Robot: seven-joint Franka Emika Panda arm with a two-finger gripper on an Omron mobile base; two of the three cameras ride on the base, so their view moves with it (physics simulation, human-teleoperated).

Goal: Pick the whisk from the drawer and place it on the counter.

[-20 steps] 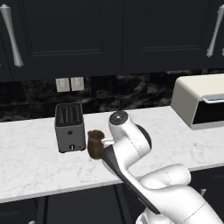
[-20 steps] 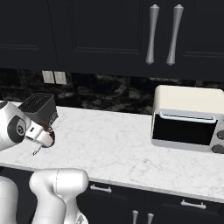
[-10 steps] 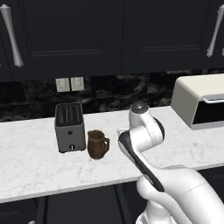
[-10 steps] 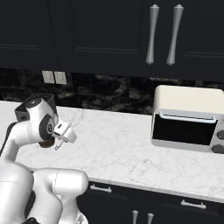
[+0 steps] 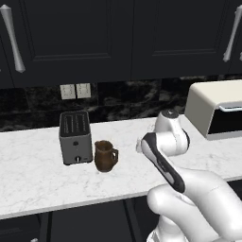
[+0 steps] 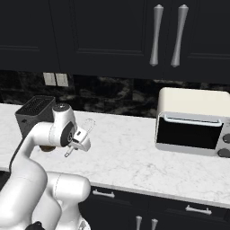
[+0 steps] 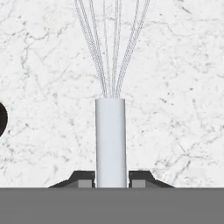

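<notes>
Gripper [image 7: 112,180] clamps whisk [image 7: 110,140] by its handle above counter [image 7: 183,87] (placing step); next, lower and release.

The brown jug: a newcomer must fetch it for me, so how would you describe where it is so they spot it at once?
Start at the long white marble counter under the black cabinets and find the dark grey toaster below the wall sockets. The brown jug stands just right of it: small, glossy and round-bellied with a side handle, the one brown thing there.
</notes>
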